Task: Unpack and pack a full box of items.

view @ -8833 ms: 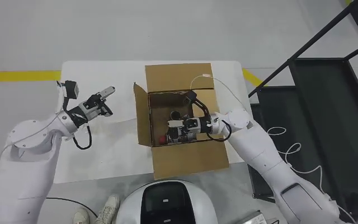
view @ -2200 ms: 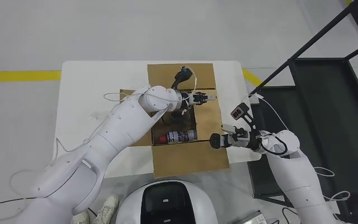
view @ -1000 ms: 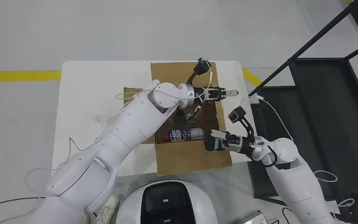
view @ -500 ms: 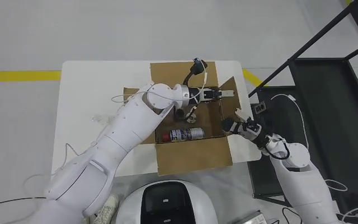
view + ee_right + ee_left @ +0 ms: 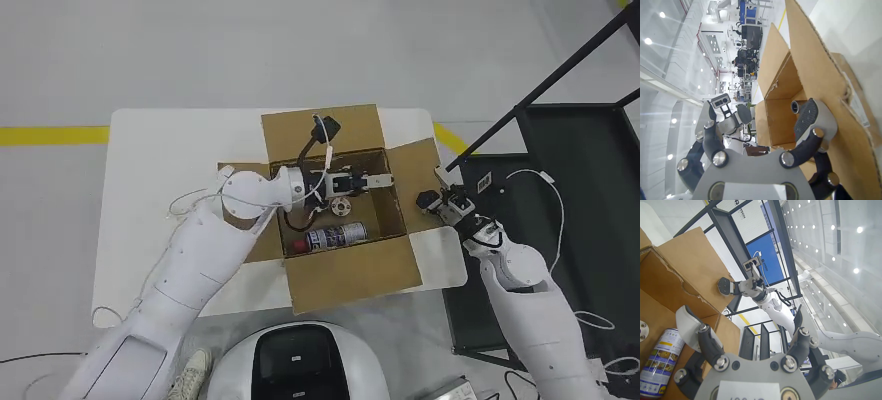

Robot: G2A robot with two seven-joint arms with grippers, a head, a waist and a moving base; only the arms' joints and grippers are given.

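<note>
On the white bench [image 5: 170, 180], an open cardboard box [image 5: 345, 272] with flaps splayed outward, holding a spray can [image 5: 335, 236] on its side near the wall closest to the robot and a small round metal part [image 5: 342, 206] just beyond it. Above the box's interior, the left end effector [image 5: 365, 183], fingers spread wide and gripping nothing. At the raised right flap [image 5: 418, 180], the right end effector [image 5: 437, 198], likewise spread wide and empty, one finger pad lying against the cardboard
</note>
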